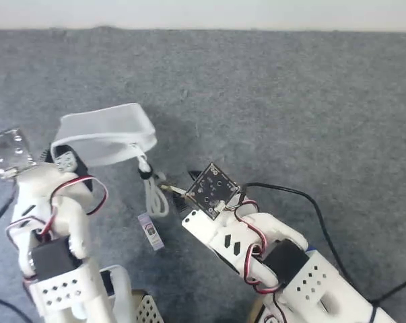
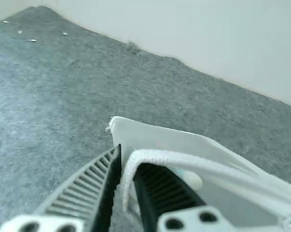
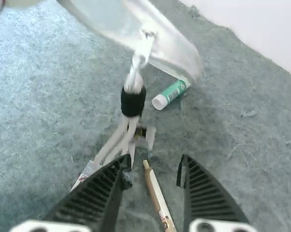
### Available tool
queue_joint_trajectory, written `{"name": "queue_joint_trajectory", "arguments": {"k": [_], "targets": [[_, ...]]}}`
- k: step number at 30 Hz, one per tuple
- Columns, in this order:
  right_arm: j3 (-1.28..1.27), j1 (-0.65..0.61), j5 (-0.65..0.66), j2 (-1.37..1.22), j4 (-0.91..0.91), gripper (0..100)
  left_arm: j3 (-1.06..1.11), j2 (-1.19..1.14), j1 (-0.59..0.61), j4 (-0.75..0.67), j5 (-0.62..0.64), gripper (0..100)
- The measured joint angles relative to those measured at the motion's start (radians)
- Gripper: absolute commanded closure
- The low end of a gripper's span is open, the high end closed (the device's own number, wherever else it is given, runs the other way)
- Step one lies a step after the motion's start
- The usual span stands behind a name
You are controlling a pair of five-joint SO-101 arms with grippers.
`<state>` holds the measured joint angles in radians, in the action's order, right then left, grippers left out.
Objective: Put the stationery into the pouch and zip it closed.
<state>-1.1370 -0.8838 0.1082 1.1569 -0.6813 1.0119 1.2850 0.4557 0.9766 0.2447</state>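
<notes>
I am clamping my left gripper (image 2: 124, 162) on the pouch (image 2: 184, 145) at its rim; cloth looking soft, floppy. My right gripper (image 3: 152, 166) is standing apart, straddling the pencil (image 3: 155, 193): probably light, stiff, prone to rolling, so I am favouring mid-shaft. Glue stick (image 3: 170, 94) is lying ahead, under the pouch.

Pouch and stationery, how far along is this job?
Nothing looks packed yet. In hand: the left gripper is shut on the pouch edge, and the open right gripper straddles a pencil on the carpet. Left: the pencil, a glue stick and a small flat piece lie outside the pouch, then the zip.
</notes>
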Motion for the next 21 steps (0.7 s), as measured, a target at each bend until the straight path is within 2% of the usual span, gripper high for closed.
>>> {"name": "queue_joint_trajectory", "arguments": {"k": [8, 21], "targets": [[-0.002, 0.000, 0.114, -0.086, 0.006, 85.0, -0.012, 0.000, 0.044, 0.002, 0.023, 99], [-0.002, 0.000, 0.124, -0.440, 0.270, 84.7, -0.012, 0.000, 0.051, 0.002, 0.025, 99]]}}
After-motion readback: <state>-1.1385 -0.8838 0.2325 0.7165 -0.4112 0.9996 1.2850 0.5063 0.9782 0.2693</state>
